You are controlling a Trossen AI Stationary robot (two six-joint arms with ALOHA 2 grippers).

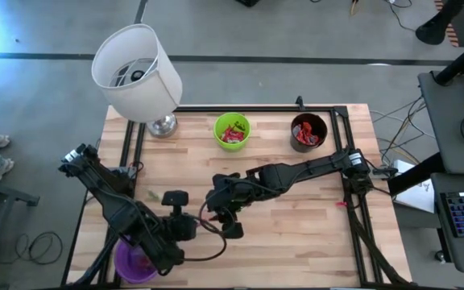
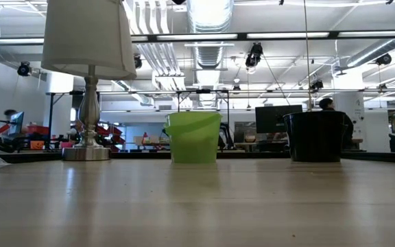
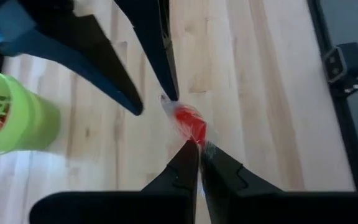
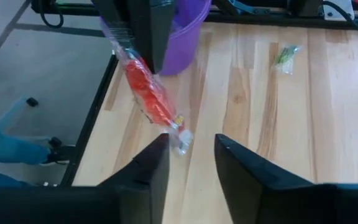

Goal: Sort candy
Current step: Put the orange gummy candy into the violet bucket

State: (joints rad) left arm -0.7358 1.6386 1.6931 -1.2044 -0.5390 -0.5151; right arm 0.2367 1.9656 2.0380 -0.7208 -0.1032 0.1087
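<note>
A red candy in a clear wrapper [image 3: 190, 122] [image 4: 148, 90] hangs in the air over the middle of the table, between my two grippers. My left gripper [image 3: 199, 152] [image 1: 209, 219] is shut on one end of it. My right gripper [image 4: 190, 146] [image 3: 155, 104] faces it from the other side and is open, with the wrapper's free end [image 4: 180, 138] between its fingertips. A green-wrapped candy [image 4: 286, 55] [image 1: 151, 195] lies flat on the table. More candy fills the green cup [image 1: 232, 131] and the black cup [image 1: 308, 133]. My left gripper pinches the clear wrapper's twisted end [image 3: 202, 143] between its two fingertips, coming at it on a downward slant. The candy is lifted clear of the table and reaches out from the fingers toward my right gripper. Whether my right gripper's finger [image 4: 160, 146] touches the free end, I cannot tell.
A purple cup [image 1: 135, 262] stands at the near left corner, under my left arm. A lamp with a white shade [image 1: 139, 72] stands at the far left. A black frame [image 1: 353, 201] runs round the table. Bare wood lies at the near right.
</note>
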